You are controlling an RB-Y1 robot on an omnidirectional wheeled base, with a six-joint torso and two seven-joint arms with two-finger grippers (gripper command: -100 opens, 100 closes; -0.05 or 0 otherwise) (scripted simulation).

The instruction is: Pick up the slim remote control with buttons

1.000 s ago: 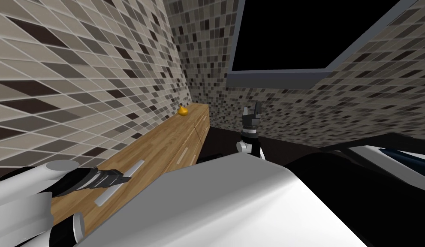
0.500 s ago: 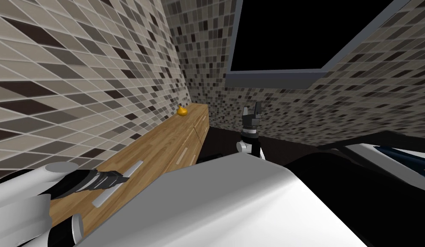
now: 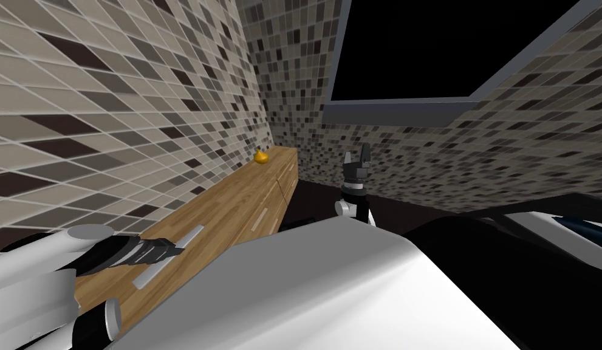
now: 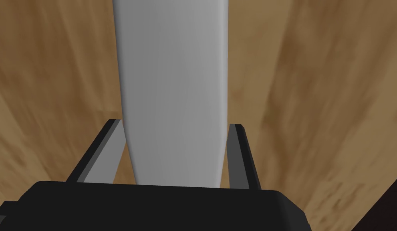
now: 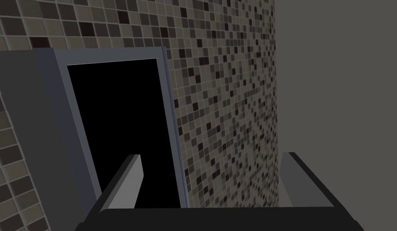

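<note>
The left gripper [image 4: 175,124] pinches the grey remote [image 4: 173,72] by its sides, with the wooden cabinet top [image 4: 321,100] behind it. The right gripper [image 5: 211,155] has its fingers spread.

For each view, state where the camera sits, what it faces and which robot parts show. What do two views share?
Head view: on the head, steeply down over the wooden cabinet; left gripper at the remote, right gripper raised.
Left wrist view: on that hand, along fingers shut on the remote.
Right wrist view: on that hand, along open fingers, away from the cabinet.
Shared: head and left wrist show remote and cabinet.
</note>
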